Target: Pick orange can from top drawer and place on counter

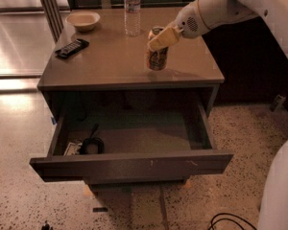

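Note:
My gripper [159, 38] is shut on the orange can [156, 56], which hangs upright just above the front right part of the counter [105, 61]. The can has a silver top and an orange-brown body with dark markings. My white arm reaches in from the upper right. The top drawer [134, 164] stands pulled open below the counter, with a plain scuffed front panel.
On the counter stand a clear water bottle [132, 9], a pale bowl [83, 20] and a black remote [72, 48]. A black coiled cable [91, 144] and a small flat item lie in the drawer's left front corner. Cables lie on the speckled floor.

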You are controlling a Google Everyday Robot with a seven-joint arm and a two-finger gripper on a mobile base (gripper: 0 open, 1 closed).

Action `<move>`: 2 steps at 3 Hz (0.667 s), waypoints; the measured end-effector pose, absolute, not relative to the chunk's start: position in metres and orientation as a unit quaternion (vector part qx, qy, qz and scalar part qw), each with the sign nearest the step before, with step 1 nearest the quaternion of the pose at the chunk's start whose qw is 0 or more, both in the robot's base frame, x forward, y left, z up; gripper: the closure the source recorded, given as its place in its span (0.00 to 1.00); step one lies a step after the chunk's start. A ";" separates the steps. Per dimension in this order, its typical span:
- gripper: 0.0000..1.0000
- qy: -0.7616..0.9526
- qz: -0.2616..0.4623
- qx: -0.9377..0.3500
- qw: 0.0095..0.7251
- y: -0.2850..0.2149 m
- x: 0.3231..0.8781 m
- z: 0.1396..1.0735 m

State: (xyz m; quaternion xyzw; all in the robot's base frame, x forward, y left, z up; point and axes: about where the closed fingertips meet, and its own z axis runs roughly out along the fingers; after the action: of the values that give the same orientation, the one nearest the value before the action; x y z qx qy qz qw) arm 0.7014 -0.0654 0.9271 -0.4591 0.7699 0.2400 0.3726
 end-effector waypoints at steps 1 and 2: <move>1.00 0.771 0.240 -0.455 0.375 -0.065 0.717 0.921; 1.00 0.772 0.238 -0.457 0.371 -0.063 0.727 0.914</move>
State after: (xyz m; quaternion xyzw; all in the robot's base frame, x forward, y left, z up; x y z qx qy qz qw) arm 0.7267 -0.0632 0.9144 -0.4573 0.7723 0.2378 0.3714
